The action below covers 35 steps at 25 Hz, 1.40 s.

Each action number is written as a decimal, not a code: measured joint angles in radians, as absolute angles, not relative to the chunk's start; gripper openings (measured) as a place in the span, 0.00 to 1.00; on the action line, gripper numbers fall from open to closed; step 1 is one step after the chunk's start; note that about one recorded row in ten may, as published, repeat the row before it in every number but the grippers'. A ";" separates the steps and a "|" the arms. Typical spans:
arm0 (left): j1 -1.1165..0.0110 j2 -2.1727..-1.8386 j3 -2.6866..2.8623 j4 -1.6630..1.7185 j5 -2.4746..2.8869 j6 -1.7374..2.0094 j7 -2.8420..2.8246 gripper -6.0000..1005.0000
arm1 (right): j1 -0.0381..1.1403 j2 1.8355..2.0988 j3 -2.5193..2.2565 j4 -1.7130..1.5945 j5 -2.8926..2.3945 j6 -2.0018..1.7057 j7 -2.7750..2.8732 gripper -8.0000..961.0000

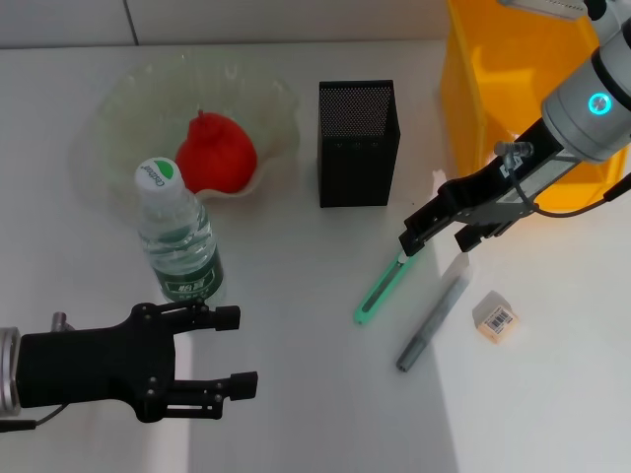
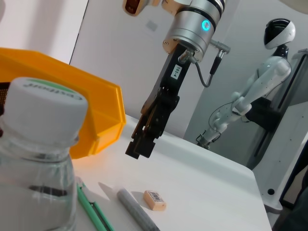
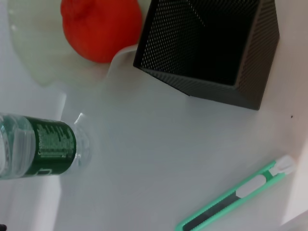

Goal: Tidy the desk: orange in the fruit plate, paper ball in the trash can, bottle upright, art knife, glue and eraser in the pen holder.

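The orange [image 1: 215, 153] lies in the clear fruit plate [image 1: 118, 108]. The water bottle [image 1: 178, 235] stands upright in front of it. The black mesh pen holder [image 1: 357, 143] stands mid-table. The green art knife [image 1: 381, 286], grey glue stick [image 1: 432, 321] and eraser [image 1: 496, 317] lie on the table at the right. My right gripper [image 1: 436, 239] is open and empty, just above the knife's far end. My left gripper [image 1: 246, 350] is open and empty, in front of the bottle. No paper ball is in view.
The yellow trash can [image 1: 513, 89] stands at the back right, behind my right arm. In the left wrist view the bottle cap [image 2: 43, 108] is close, with the right gripper [image 2: 139, 147] beyond. The right wrist view shows the pen holder [image 3: 211, 43] and knife [image 3: 240, 197].
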<state>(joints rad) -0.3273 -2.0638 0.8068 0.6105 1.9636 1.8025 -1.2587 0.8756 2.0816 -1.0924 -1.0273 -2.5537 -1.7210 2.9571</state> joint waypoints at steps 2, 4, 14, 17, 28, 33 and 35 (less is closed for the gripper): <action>-0.327 -2.064 0.807 0.610 1.964 1.799 -1.262 0.86 | 0.886 2.081 -1.039 -0.985 -2.556 -1.729 2.959 0.84; -0.327 -2.062 0.807 0.612 1.964 1.790 -1.262 0.86 | 0.896 2.077 -0.990 -0.943 -2.559 -1.737 2.959 0.84; -0.333 -2.062 0.807 0.617 1.963 1.782 -1.246 0.86 | 0.931 2.057 -0.887 -0.848 -2.652 -1.704 2.959 0.84; -0.341 -2.063 0.807 0.618 1.963 1.781 -1.246 0.86 | 0.941 2.055 -0.884 -0.817 -2.658 -1.681 2.959 0.84; -0.348 -2.062 0.807 0.620 1.964 1.781 -1.244 0.86 | 0.989 2.036 -0.872 -0.703 -2.661 -1.620 2.959 0.84; -0.348 -2.062 0.807 0.620 1.964 1.781 -1.243 0.86 | 0.996 2.030 -0.870 -0.670 -2.663 -1.586 2.961 0.84; -0.348 -2.062 0.807 0.620 1.965 1.781 -1.242 0.86 | 0.995 2.031 -0.870 -0.662 -2.663 -1.571 2.961 0.84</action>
